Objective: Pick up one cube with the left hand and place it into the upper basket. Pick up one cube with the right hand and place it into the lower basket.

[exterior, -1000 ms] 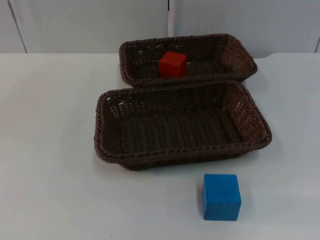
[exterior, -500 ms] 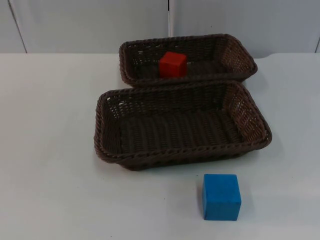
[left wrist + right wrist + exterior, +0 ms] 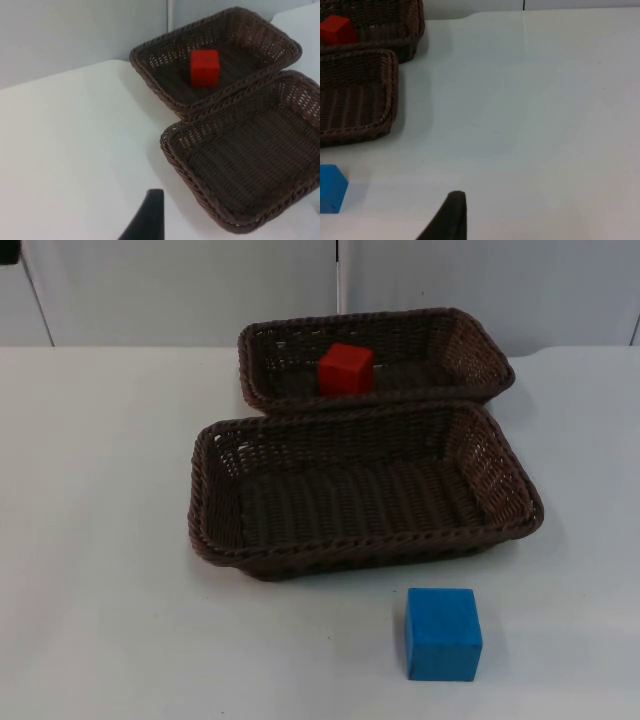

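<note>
Left gripper (image 3: 145, 220): you see one black fingertip above bare white table (image 3: 100, 540), wide of the baskets; whether its fingers are apart or closed, cannot tell. Right gripper (image 3: 450, 217): same, one fingertip over the table, state unreadable. Red cube (image 3: 346, 368) sits inside the upper basket (image 3: 470, 345). Lower basket (image 3: 215, 510) touches it. Blue cube (image 3: 443, 633) rests on the table, just in front of the lower basket.
</note>
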Motion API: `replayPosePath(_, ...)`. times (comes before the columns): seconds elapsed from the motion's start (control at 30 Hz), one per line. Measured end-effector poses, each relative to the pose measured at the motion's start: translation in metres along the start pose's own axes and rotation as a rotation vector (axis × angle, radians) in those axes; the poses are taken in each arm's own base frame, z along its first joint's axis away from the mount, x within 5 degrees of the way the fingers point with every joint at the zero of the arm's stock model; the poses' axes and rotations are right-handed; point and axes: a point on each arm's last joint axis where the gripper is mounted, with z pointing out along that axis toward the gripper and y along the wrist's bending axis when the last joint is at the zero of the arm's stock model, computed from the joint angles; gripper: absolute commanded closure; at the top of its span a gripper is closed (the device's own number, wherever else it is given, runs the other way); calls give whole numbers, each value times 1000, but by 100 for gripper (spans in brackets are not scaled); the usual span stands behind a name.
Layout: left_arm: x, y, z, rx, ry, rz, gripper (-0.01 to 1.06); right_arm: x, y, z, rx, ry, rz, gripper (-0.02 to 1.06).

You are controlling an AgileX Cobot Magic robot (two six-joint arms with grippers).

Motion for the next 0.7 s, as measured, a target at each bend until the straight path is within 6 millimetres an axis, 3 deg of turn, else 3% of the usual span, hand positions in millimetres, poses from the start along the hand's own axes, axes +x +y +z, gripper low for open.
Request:
replayPosePath(0.37,8,-3,-27,-6,-14,22,15,0,0,0,0,0,0,0)
replayPosePath(0.7,48,-3,-28,-19,-25,-3,15,0,0,0,0,0,0,0)
